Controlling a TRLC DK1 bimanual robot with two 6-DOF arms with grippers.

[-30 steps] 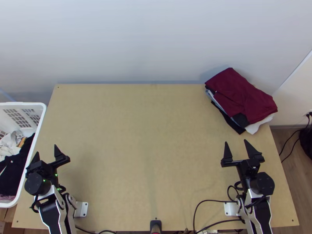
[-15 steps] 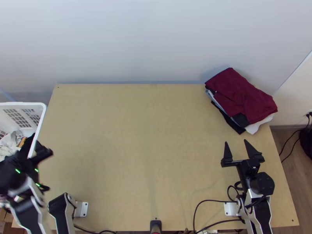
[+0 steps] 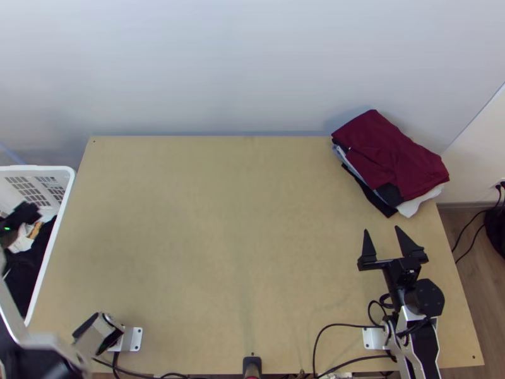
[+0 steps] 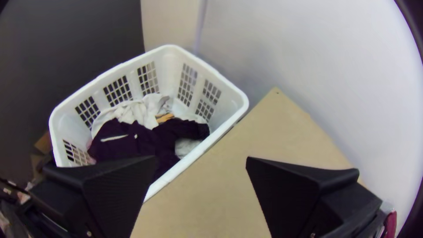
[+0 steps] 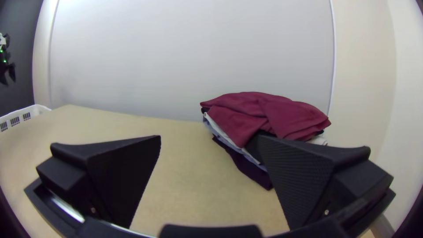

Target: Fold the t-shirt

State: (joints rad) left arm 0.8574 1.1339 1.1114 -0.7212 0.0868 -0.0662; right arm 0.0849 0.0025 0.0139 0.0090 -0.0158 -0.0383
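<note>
In the top view, we have the left gripper point(image 3: 24, 213) above the white basket point(image 3: 67, 183), beyond the table's point(image 3: 221, 252) left edge, and the right gripper point(image 3: 382, 230) near the folded pile point(image 3: 391, 155). In the left wrist view, our fingers stand wide apart, empty; beyond them a dark garment point(image 4: 150, 140) lies bunched in the basket against white cloth point(image 4: 132, 111). We cannot tell which is the t-shirt. In the right wrist view, those fingers are spread, empty, with the maroon-topped pile beyond.
</note>
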